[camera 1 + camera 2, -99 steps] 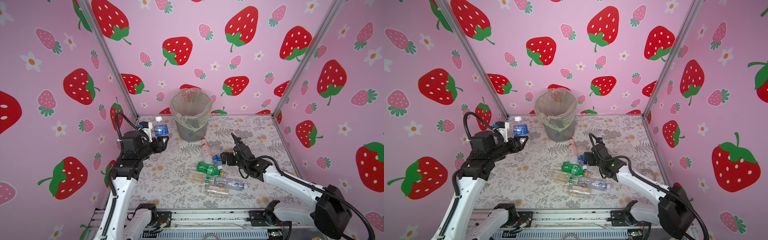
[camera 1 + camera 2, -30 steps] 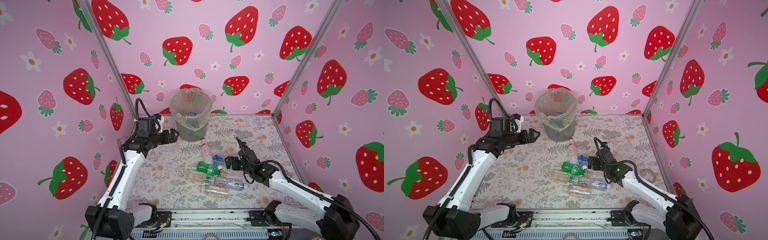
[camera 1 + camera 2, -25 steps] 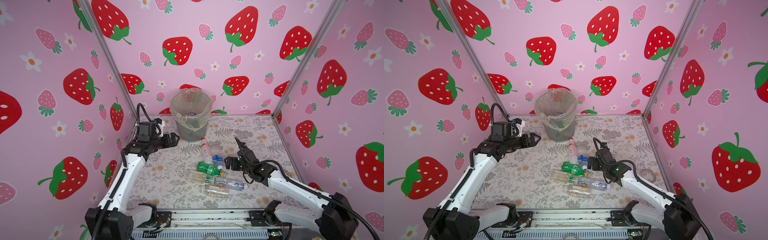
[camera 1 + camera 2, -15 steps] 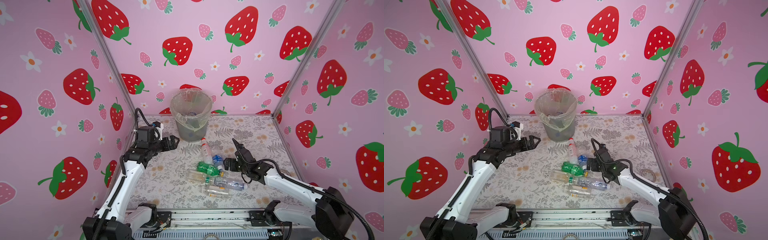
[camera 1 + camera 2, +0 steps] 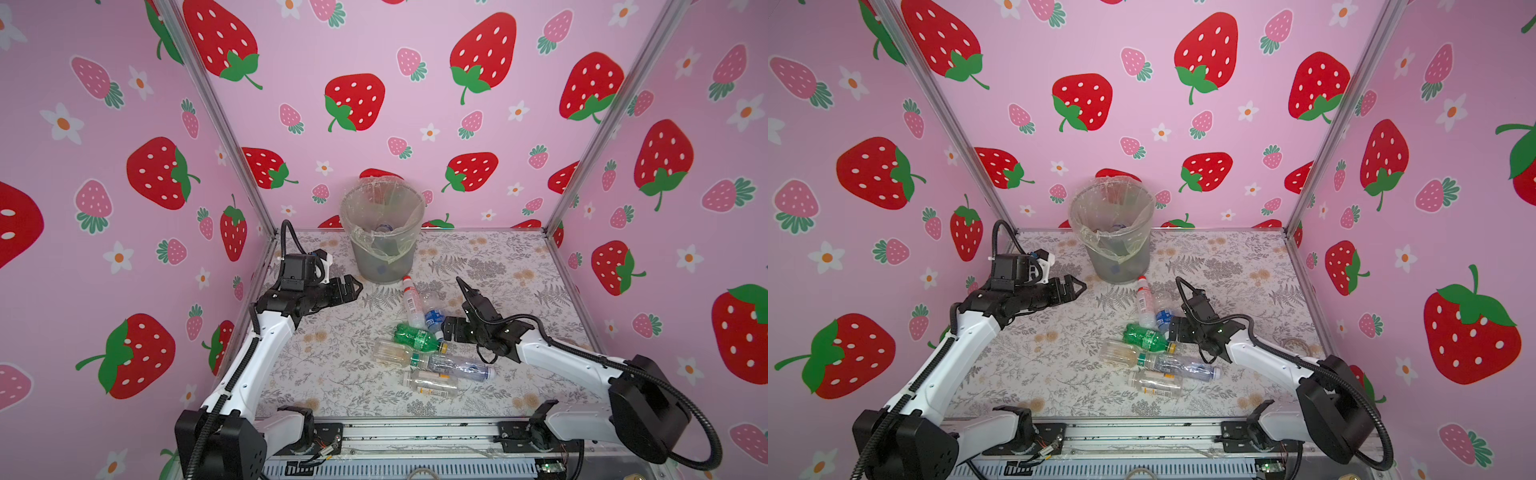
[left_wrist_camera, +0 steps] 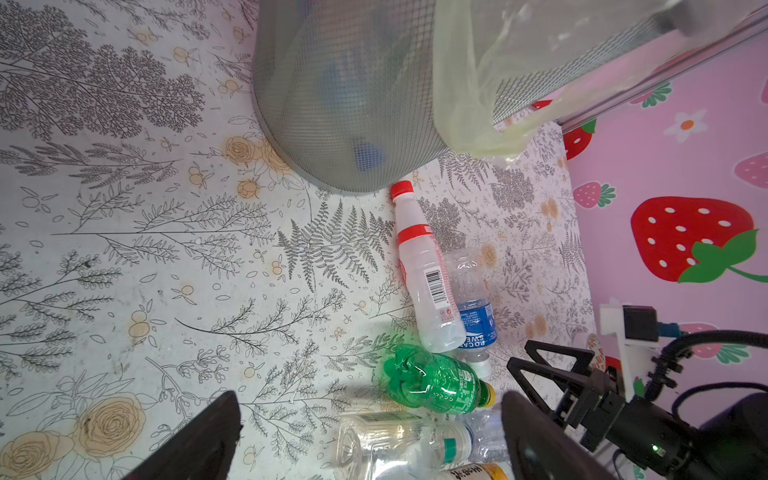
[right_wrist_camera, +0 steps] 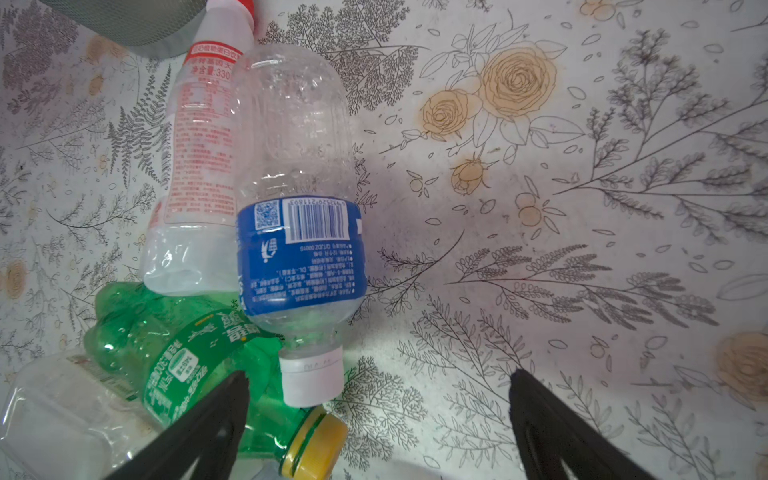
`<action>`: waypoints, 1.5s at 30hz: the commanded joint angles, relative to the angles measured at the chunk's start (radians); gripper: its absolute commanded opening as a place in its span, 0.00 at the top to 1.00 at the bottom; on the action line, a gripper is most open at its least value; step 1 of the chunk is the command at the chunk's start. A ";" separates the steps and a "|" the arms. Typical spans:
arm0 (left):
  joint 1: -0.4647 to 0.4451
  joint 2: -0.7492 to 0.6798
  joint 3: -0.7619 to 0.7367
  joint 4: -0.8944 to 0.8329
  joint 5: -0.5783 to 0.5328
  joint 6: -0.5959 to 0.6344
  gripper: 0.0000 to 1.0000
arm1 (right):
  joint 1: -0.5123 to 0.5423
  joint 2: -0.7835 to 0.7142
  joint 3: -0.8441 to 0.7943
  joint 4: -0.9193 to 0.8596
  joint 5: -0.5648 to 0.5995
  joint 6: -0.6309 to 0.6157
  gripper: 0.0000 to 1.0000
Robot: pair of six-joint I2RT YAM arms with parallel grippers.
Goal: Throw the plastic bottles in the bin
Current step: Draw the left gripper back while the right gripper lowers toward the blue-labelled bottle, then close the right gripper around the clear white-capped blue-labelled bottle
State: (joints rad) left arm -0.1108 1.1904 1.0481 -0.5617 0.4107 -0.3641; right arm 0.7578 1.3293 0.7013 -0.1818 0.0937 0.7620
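Strawberry-print walls point(image 5: 353, 104) enclose a flowered tabletop point(image 5: 332, 374). At its back stands the bin point(image 5: 374, 262), a grey mesh basket lined with a crinkled clear bag point(image 5: 397, 249). Some bottles already lie inside. One point(image 5: 384, 227) shows through the open top in both top views, and a blue cap point(image 6: 368, 156) and blurred shapes show through the mesh near the bottom. Their number cannot be told.

Six more bottles lie on their sides in a loose cluster in front of the bin. A red-capped bottle point(image 5: 411, 301) has its cap just beside the bin's foot, and a blue-labelled bottle point(image 5: 433, 316) rests against it. A green bottle point(image 5: 415, 336) with a yellow cap lies at their lower ends. Three clear bottles point(image 5: 432, 382) lie nearest the front edge.

The left gripper point(image 5: 353, 287) hovers left of the bin's base, jaws spread wide and empty. The right gripper point(image 5: 452, 303) sits at the cluster's right side, jaws also spread wide and gripping nothing. In the right wrist view the blue-labelled bottle's white cap point(image 7: 311, 380) lies between its fingers.
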 commanded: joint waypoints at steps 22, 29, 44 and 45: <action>0.010 -0.009 0.010 -0.047 0.008 0.007 0.01 | 0.014 0.276 0.228 0.025 -0.014 -0.084 0.01; 0.016 -0.009 0.008 -0.047 0.007 0.008 0.01 | 0.013 0.338 0.264 0.023 -0.003 -0.110 0.07; 0.023 -0.002 0.007 -0.046 0.016 0.006 0.01 | 0.012 0.438 0.322 0.025 -0.009 -0.121 0.25; 0.024 -0.002 0.009 -0.046 0.016 0.005 0.01 | 0.012 0.438 0.321 0.026 -0.009 -0.119 0.29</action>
State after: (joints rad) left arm -0.0933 1.1900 1.0481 -0.5968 0.4122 -0.3637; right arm 0.7658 1.7512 0.9981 -0.1497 0.0765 0.6441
